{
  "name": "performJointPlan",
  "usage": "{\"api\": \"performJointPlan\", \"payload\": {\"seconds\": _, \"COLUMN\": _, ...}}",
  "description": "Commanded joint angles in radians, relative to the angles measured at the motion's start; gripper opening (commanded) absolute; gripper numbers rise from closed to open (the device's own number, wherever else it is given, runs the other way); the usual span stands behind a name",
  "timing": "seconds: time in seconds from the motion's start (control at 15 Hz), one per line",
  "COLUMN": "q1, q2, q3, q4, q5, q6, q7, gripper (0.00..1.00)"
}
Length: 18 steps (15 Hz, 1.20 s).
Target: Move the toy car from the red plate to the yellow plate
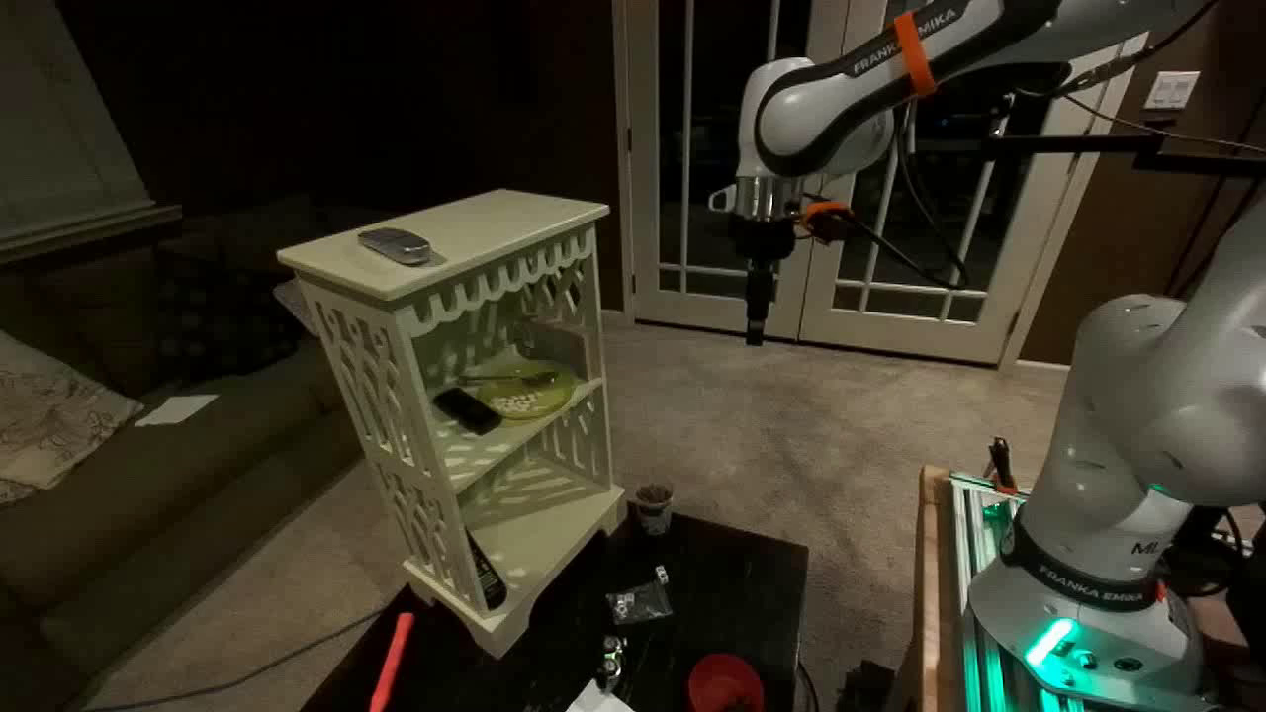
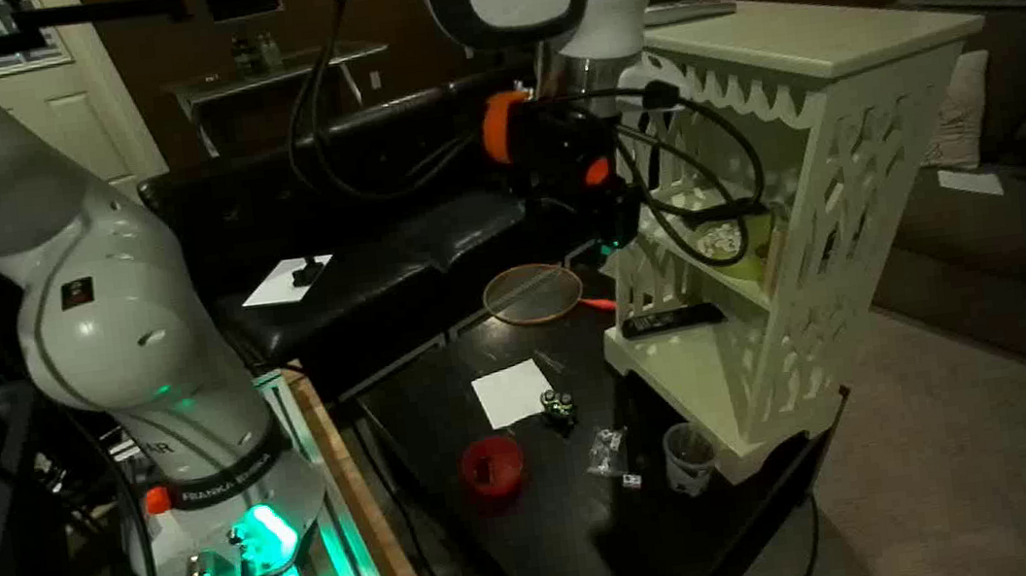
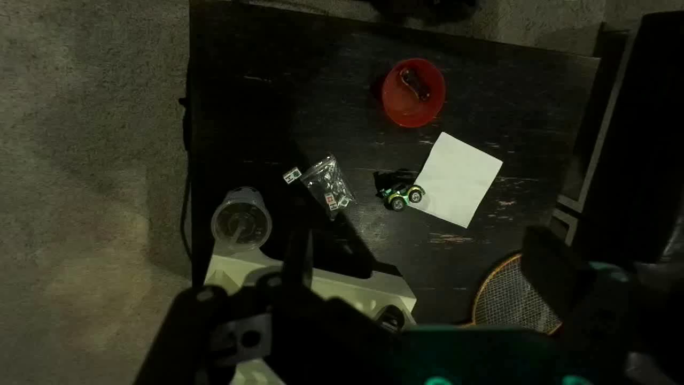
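The red plate (image 1: 704, 680) is on the low dark table and also shows in an exterior view (image 2: 511, 476) and the wrist view (image 3: 394, 109). A small dark oblong thing (image 3: 414, 84) lies in it; I cannot tell for sure whether it is a toy car. A green and yellow toy car (image 3: 398, 195) rests on the table at a paper's corner. The yellow plate (image 1: 558, 393) is on the shelf unit's middle shelf, with pale bits and a fork on it. My gripper (image 3: 422, 235) is high above the table, its fingers wide apart and nothing between them.
The white lattice shelf unit (image 1: 499, 222) stands on the table, close to my gripper in an exterior view (image 2: 610, 242). A black phone (image 1: 467, 409) lies beside the yellow plate. A cup (image 3: 240, 222), a bag of small pieces (image 3: 328, 184), white paper (image 3: 459, 179) and a racket (image 3: 507, 294) are on the table.
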Motion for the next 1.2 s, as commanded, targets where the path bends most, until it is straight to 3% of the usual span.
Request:
{"api": "performJointPlan", "payload": {"seconds": 0.0, "q1": -0.028, "q2": 0.003, "q3": 0.027, "q4": 0.001, "q5": 0.01, "q6": -0.002, "q7": -0.008, "gripper": 1.0}}
{"api": "performJointPlan", "payload": {"seconds": 0.27, "q1": 0.007, "q2": 0.08, "q3": 0.082, "q4": -0.091, "q5": 0.018, "q6": 0.082, "q7": -0.016, "gripper": 1.0}}
{"api": "performJointPlan", "payload": {"seconds": 0.53, "q1": 0.047, "q2": 0.247, "q3": 0.13, "q4": -0.134, "q5": 0.096, "q6": 0.103, "q7": -0.105, "gripper": 1.0}}
{"api": "performJointPlan", "payload": {"seconds": 0.67, "q1": 0.038, "q2": 0.342, "q3": 0.162, "q4": -0.116, "q5": 0.085, "q6": 0.069, "q7": -0.113, "gripper": 1.0}}
{"api": "performJointPlan", "payload": {"seconds": 0.73, "q1": 0.015, "q2": 0.248, "q3": 0.171, "q4": -0.145, "q5": 0.069, "q6": 0.078, "q7": -0.077, "gripper": 1.0}}
{"api": "performJointPlan", "payload": {"seconds": 1.0, "q1": 0.007, "q2": 0.35, "q3": 0.195, "q4": -0.127, "q5": 0.066, "q6": 0.078, "q7": -0.089, "gripper": 1.0}}
{"api": "performJointPlan", "payload": {"seconds": 1.13, "q1": 0.005, "q2": 0.415, "q3": 0.211, "q4": -0.094, "q5": 0.123, "q6": 0.144, "q7": -0.126, "gripper": 1.0}}
